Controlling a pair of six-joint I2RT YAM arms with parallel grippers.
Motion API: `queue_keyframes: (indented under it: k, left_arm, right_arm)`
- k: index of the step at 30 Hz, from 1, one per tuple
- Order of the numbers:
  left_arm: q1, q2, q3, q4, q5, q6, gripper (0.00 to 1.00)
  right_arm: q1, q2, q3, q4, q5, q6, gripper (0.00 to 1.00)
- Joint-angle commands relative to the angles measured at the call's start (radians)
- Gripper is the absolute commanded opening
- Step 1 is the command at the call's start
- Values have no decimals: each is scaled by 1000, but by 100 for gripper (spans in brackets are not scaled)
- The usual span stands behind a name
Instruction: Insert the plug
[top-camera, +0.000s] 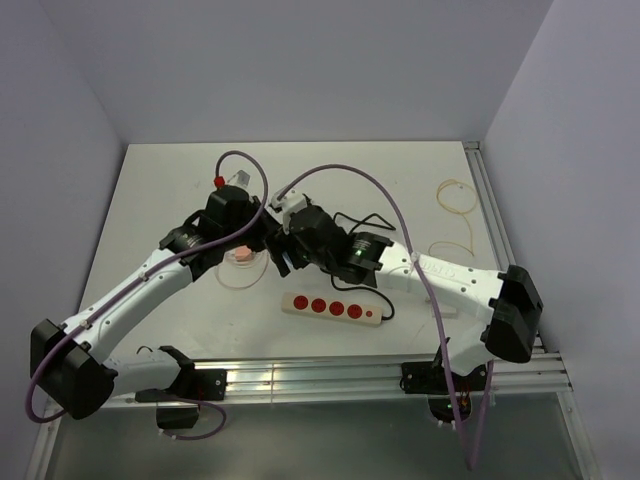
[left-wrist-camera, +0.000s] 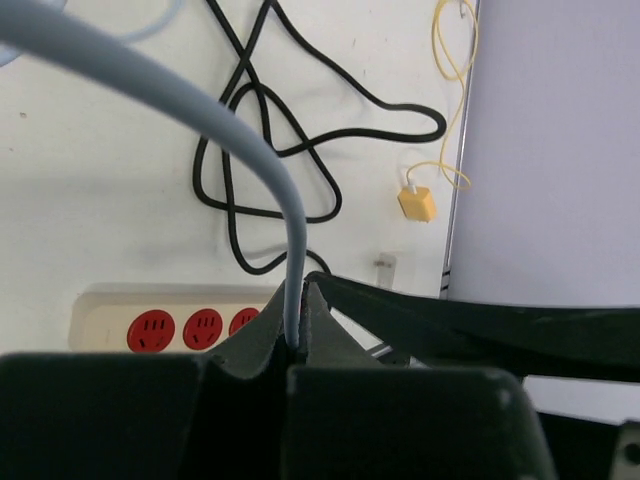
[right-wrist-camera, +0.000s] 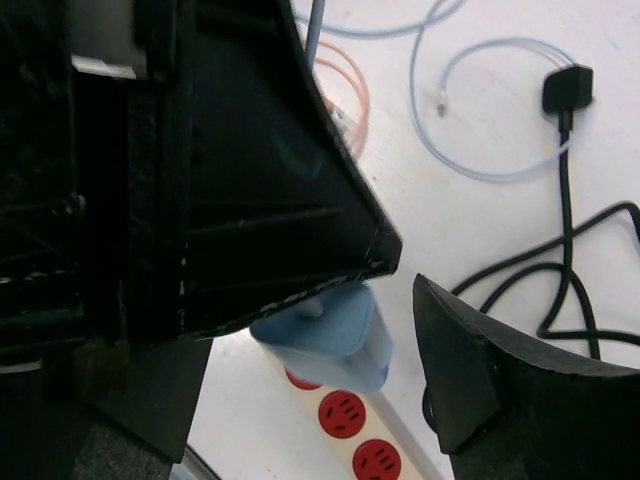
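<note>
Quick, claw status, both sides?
Left claw: closed on the grey cable.
Right claw: open; blue plug at its tips, not clamped.

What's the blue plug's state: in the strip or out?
Out. Right wrist view shows the blue plug in the air above the power strip, whose visible red sockets are bare. Left claw pinches the grey cable.
</note>
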Motion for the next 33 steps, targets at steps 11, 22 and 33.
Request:
queue_keyframes:
  k: [11, 22, 33]
  left_arm:
    - [-15, 1, 50, -15, -35, -15, 9]
    - [1, -152, -7, -32, -187, 31, 100]
    - [3, -471, -347, 200, -118, 146, 60]
  right_arm:
    - [120, 59, 58, -19, 339, 13, 0]
    - [94, -50, -137, 50, 246, 97, 0]
    - [-166, -243, -298, 217, -168, 370, 0]
